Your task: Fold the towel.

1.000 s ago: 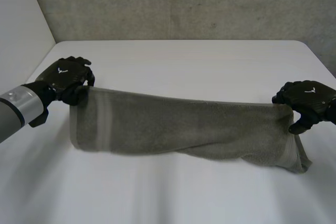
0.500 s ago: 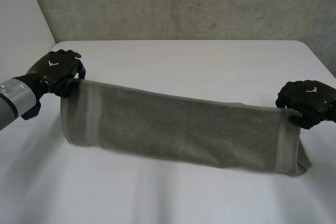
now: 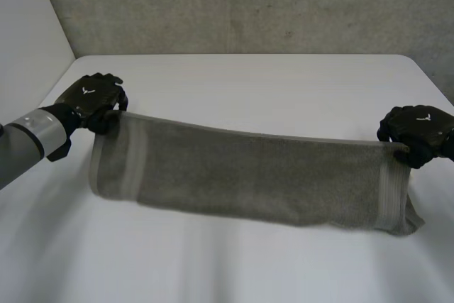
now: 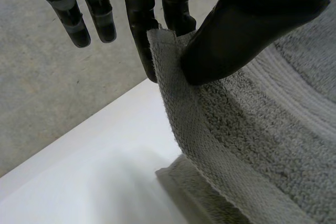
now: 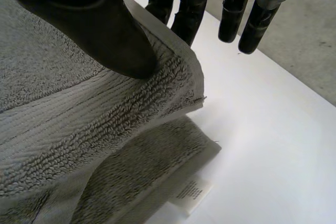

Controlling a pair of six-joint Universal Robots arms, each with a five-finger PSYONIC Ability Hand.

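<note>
towel (image 3: 248, 175): you see it stretched between both hands, lower part on the table (image 3: 269, 83).
left hand (image 3: 92, 101): clamped on one top corner.
right hand (image 3: 415, 129): clamped on the other; arm cut off.

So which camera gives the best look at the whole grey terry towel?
The head view: the grey terry towel spans full length between the black left hand and black right hand. Each wrist view gives one pinched corner close up; the right adds a white label.
</note>
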